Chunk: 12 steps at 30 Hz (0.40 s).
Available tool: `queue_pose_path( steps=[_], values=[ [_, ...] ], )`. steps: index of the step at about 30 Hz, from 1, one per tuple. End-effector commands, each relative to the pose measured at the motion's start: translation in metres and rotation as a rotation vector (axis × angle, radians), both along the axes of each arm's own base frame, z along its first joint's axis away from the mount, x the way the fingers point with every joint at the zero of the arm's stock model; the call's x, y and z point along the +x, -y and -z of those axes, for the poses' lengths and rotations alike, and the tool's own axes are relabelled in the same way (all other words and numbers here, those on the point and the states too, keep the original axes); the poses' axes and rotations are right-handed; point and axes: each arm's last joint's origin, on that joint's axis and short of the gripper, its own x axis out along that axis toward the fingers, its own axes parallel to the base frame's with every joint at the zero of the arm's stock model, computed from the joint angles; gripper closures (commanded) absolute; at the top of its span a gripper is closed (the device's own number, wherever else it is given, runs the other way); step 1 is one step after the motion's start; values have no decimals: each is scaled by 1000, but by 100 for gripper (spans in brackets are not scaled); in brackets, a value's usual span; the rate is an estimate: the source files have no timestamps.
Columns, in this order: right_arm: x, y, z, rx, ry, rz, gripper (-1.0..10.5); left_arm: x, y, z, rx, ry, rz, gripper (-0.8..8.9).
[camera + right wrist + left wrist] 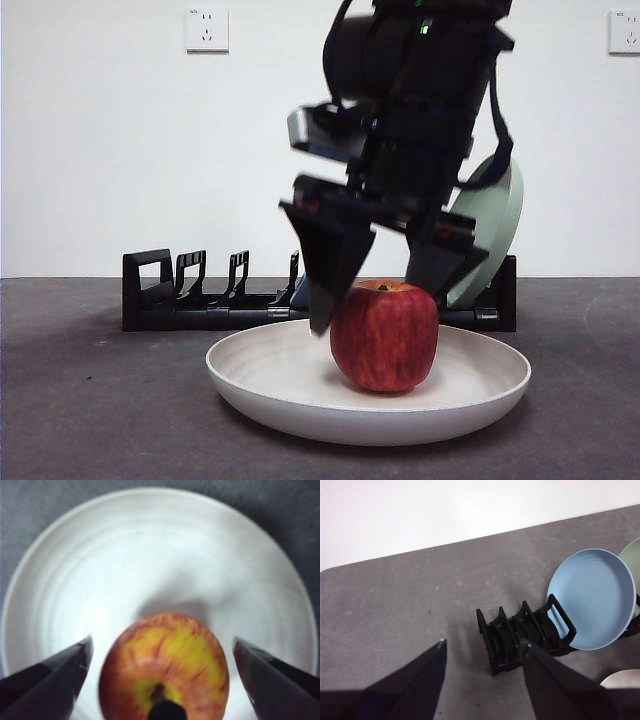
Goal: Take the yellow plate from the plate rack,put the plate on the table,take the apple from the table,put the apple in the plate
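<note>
The red apple (385,335) rests inside the cream yellow plate (270,375), which lies flat on the table (90,400) in front of the plate rack (200,300). My right gripper (385,285) hangs just above the apple, open, its jaws spread to either side and clear of the fruit. In the right wrist view the apple (165,672) sits between the jaws on the plate (150,555), with gaps on both sides. My left gripper (482,647) is half open over bare table beside the rack (520,640), holding nothing.
A light blue plate (592,597) stands in the rack's middle and a sage green plate (495,225) in its right end. The rack's left slots are vacant. A white wall with sockets (206,28) runs behind the table.
</note>
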Motion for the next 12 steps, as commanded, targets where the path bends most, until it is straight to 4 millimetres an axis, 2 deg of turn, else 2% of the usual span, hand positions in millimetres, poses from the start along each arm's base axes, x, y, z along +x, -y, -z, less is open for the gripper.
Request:
queue_pose_path(
  steps=[1, 5, 7, 12],
  values=[
    [-5, 3, -13, 29, 29, 4, 478, 1, 0, 1, -9, 4, -2, 566],
    [-12, 10, -40, 82, 96, 7, 497, 1, 1, 1, -15, 2, 15, 566],
    [-17, 15, -53, 111, 129, 7, 584, 1, 2, 1, -26, -2, 43, 566],
    [-35, 31, -96, 202, 248, -10, 893, 3, 4, 2, -30, -15, 106, 569]
  ],
)
